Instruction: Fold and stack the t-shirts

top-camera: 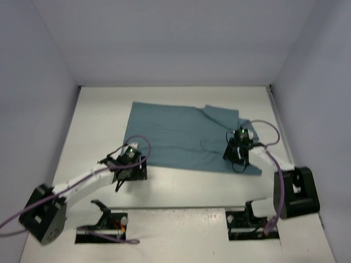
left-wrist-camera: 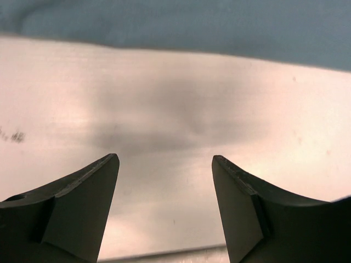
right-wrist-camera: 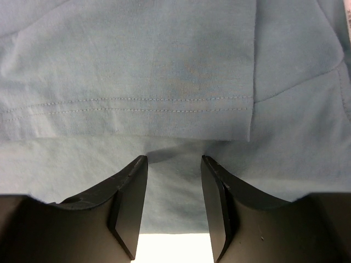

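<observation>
Left gripper: wide open and let go, with nothing in it.
Under the left gripper: bare counter, with a soft gray shadow on it.
Ahead of the left gripper: the edge of the t-shirt, close but not touching the fingers.
Right gripper: open about halfway, with nothing pinched between the fingers.
Under the right gripper: blue cloth shows in the gap. I cannot tell if the tips touch it.
Just past the right gripper: a stitched edge of the shirt, lying as a flat top layer over more cloth.
Behind the right gripper: a thin bright strip of counter.
T-shirt from above: it lies spread out and mostly flat on the far middle of the counter, with one bumpy fold near its right end.
Left gripper from above: just off the shirt's near left corner.
Right gripper from above: on the shirt's near right part.
</observation>
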### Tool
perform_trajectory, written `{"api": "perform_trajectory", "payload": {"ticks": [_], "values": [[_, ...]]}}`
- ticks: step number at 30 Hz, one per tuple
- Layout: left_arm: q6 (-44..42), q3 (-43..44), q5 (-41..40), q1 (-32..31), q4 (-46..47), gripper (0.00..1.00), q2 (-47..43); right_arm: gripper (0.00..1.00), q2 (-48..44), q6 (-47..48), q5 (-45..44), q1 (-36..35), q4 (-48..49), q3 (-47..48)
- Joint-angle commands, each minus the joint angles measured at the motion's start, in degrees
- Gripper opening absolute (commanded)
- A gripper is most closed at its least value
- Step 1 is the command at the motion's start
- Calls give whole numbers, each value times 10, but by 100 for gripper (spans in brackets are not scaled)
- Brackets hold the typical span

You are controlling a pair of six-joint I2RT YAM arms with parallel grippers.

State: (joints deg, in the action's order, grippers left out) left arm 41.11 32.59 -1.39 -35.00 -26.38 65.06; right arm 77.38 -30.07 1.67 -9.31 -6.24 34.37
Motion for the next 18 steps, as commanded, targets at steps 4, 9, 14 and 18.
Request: {"api": "perform_trajectory", "payload": {"ticks": [4,9,14,18], "values": [[-48,162,-54,13,-89,67,-53,41,-32,-19,-14,-4,-64,11],[-115,240,-58,68,-33,67,81,41,-7,0,-12,-4,-67,38],[-153,291,-43,92,20,67,211,41,16,13,-12,-4,-67,51],[-159,316,-34,103,32,67,278,41,27,22,-8,-4,-66,54]]}}
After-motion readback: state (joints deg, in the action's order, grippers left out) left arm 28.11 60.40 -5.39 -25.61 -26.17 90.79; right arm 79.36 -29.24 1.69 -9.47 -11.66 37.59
